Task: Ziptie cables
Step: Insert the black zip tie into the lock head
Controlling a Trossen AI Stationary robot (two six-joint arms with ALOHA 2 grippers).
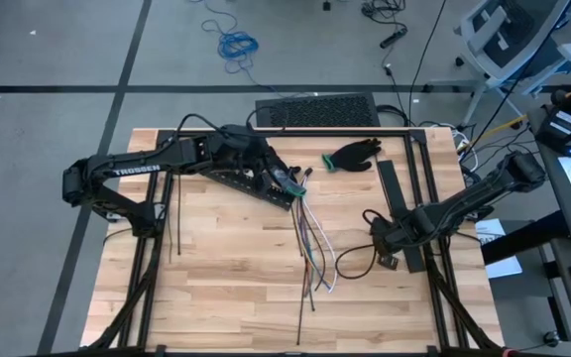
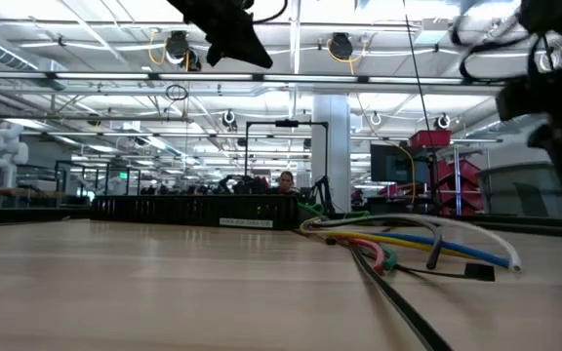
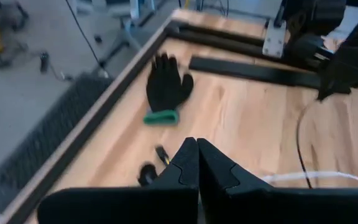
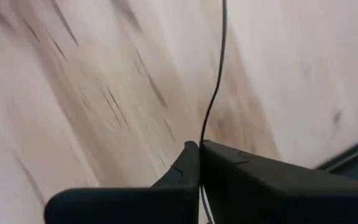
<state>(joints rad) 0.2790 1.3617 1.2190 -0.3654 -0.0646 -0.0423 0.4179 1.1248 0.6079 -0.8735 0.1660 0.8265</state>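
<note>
The right hand is pinching a thin dark ziptie low over the worktop. The left hand is closed, raised above the cables' upper end. The ziptie should probably be lifted slowly, without bending it, toward the bundle.

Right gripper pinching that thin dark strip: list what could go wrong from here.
1. The right gripper is shut on the thin dark plastic ziptie near one end only; the strip already bows, so it may slip or twist when lifted.
2. The loose bundle of coloured cables fans out on the wooden table, so looping all of them looks hard.
3. The left gripper, shut, is not holding the bundle.
</note>
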